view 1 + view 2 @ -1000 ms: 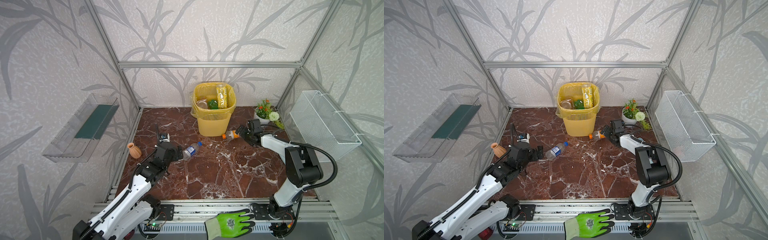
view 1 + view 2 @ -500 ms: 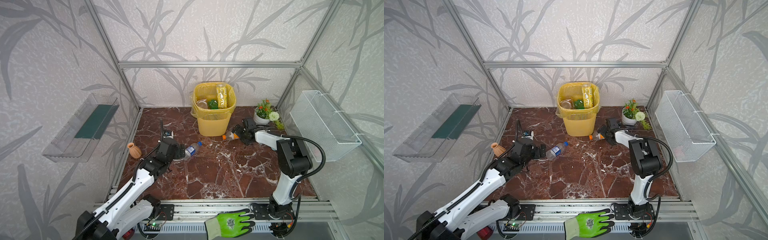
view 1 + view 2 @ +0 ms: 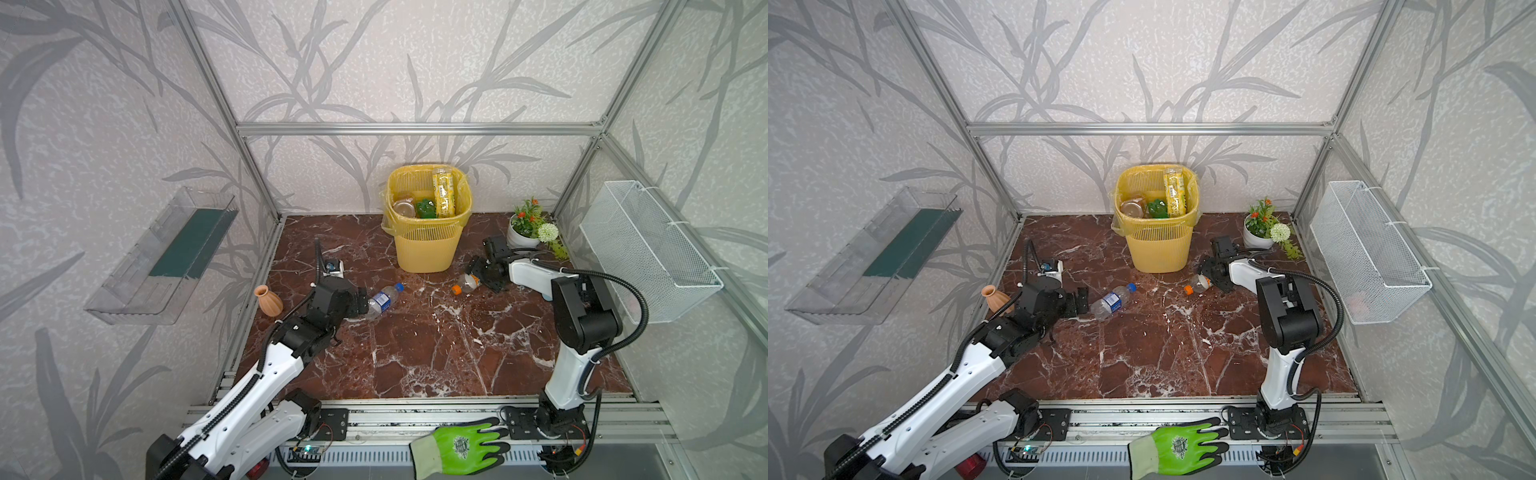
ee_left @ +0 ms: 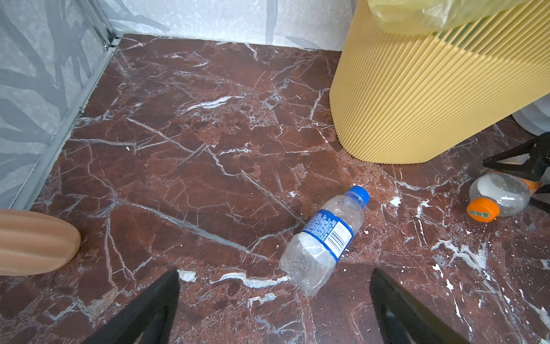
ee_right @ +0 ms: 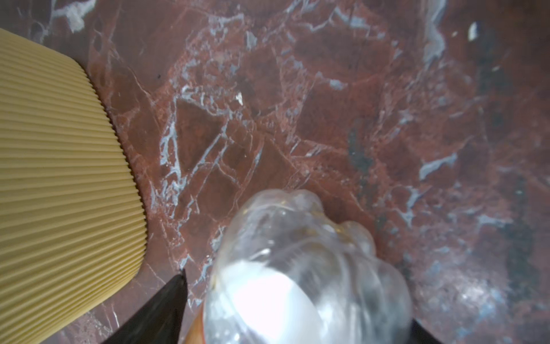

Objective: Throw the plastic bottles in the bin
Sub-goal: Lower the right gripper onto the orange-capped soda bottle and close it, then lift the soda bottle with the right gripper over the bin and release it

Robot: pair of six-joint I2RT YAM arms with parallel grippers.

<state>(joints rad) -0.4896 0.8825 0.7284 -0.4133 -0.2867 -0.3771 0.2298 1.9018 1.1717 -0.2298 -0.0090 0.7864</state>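
Note:
The yellow slatted bin stands at the back middle with three bottles inside, one yellow-labelled. A clear bottle with a blue label and cap lies on the marble floor. My left gripper is open well above and behind its base, not touching it. A clear orange-capped bottle lies right of the bin. My right gripper straddles its base, and a thin strip of floor shows between one finger and the bottle.
A terracotta vase stands by the left wall near my left arm. A potted plant sits behind my right arm. A wire basket hangs on the right wall and a clear tray on the left. A green glove lies on the front rail.
My left gripper has stayed above and behind the blue-labelled bottle's base. My right gripper has come down over the orange-capped bottle and its jaws have narrowed.

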